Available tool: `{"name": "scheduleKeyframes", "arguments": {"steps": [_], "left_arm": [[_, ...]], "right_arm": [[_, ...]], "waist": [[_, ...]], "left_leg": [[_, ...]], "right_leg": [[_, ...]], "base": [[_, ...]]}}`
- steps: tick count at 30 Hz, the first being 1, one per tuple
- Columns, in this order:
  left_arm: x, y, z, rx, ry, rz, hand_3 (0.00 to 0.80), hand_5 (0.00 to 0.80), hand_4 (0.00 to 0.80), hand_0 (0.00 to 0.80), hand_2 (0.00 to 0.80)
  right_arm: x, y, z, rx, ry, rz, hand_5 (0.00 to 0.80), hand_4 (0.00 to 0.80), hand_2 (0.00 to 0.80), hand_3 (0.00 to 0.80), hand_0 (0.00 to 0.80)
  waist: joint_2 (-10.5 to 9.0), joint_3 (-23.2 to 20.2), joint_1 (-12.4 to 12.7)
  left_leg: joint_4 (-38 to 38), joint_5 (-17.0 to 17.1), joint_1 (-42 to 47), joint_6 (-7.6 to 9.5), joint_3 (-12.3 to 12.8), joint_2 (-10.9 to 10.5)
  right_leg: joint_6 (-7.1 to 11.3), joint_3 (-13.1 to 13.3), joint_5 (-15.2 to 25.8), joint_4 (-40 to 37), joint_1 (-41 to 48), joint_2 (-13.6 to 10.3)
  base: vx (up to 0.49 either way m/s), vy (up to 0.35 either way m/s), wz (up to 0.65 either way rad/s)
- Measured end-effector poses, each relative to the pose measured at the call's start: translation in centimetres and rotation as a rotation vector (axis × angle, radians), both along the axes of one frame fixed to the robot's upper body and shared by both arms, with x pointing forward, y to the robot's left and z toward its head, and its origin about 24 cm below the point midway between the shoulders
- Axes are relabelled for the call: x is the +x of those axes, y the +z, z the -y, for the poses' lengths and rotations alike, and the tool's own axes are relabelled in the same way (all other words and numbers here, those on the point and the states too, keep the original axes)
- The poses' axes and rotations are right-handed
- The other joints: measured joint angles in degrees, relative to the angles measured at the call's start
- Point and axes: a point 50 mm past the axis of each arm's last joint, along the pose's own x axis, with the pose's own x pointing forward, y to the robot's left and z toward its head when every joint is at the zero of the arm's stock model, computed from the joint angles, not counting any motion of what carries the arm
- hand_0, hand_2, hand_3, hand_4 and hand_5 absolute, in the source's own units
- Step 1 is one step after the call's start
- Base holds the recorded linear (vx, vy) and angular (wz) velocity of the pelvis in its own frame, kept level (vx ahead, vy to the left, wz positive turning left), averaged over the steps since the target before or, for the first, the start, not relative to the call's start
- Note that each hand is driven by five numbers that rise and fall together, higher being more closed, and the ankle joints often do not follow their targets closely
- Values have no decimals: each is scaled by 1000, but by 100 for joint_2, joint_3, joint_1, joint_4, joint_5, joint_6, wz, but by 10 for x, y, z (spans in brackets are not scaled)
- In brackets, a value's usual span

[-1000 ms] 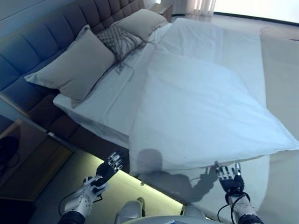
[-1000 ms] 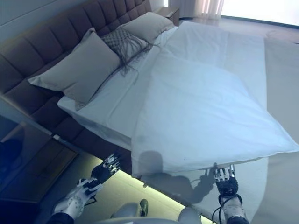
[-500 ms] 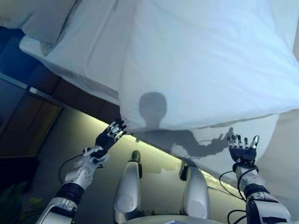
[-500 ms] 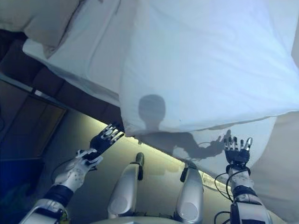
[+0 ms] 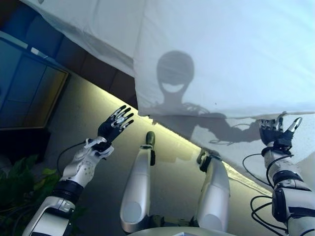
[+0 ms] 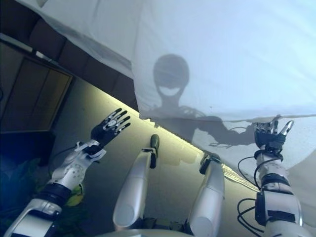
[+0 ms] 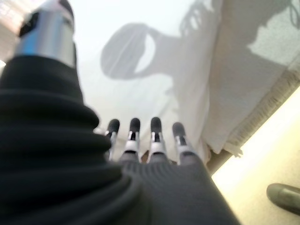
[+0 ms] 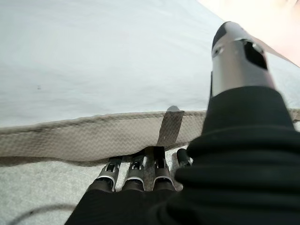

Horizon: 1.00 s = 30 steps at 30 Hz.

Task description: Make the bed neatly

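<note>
White bedding filled the upper view as the camera had tipped down since a second before, the duvet [image 5: 221, 54] overhanging the bed's near side, both left hand [image 5: 114, 124] and right hand [image 5: 275, 133] spread empty just short of its hem, grasp apparently next.

Both arms reach forward; the left hand [image 5: 114, 124] and right hand [image 5: 276, 133] spread straight fingers, holding nothing.
</note>
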Motion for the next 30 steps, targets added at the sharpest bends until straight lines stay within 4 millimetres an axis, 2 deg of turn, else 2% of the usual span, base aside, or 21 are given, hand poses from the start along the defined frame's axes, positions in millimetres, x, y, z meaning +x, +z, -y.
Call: {"name": "scheduleKeyframes", "arguments": {"steps": [8,12,13,14,15,25,27,30], "left_arm": [[0,19,0,5,-47,65,0,0,0,0,0],[-1,19,-3,14,-49,50,0,0,0,0,0],[0,21,-3,16,-52,55,0,0,0,0,0],[0,22,-2,5,-59,54,0,0,0,0,0],[0,24,-1,-5,-64,57,0,0,0,0,0],[-5,25,-7,2,-93,32,0,0,0,0,0],[-4,28,-8,7,-99,39,0,0,0,0,0],[-5,25,-10,7,-99,28,0,0,0,0,0]], "right_arm": [[-7,9,17,32,-34,28,0,0,0,0,0],[-6,12,20,40,-42,22,0,0,0,0,0],[-7,13,22,37,-47,20,417,417,417,417,417],[-9,14,25,32,-57,14,649,649,649,649,649],[-9,16,28,25,-62,13,800,800,800,800,800],[-7,64,55,-31,-127,111,800,800,800,800,800],[-6,69,57,-33,-130,120,800,800,800,800,800],[-5,69,56,-32,-128,119,800,800,800,800,800]], "waist": [[11,-9,107],[15,-12,120],[17,-12,111],[23,-19,135],[25,-20,140],[109,-96,306],[118,-117,261],[111,-164,344]], "left_leg": [[89,2,-385,-4,35,2],[176,58,-547,-12,32,-23],[171,54,-562,-12,25,-47],[180,87,-574,30,19,-81],[176,81,-584,17,19,-94],[153,208,-726,37,-59,-194],[166,212,-764,19,-119,-203],[160,260,-786,17,-123,-201]], "right_leg": [[28,-10,-26,191,-339,-102],[19,-8,-38,273,-497,-142],[47,-25,-65,310,-505,-177],[34,-14,-61,341,-501,-195],[58,-22,-94,354,-503,-216],[109,-24,-223,552,-553,-325],[142,-40,-331,601,-553,-337],[127,-18,-314,622,-565,-320]], "base": [[35,-40,12],[51,-55,0],[47,-58,11],[45,-54,12],[47,-50,10],[58,-50,13],[45,-22,16],[24,9,7]]}}
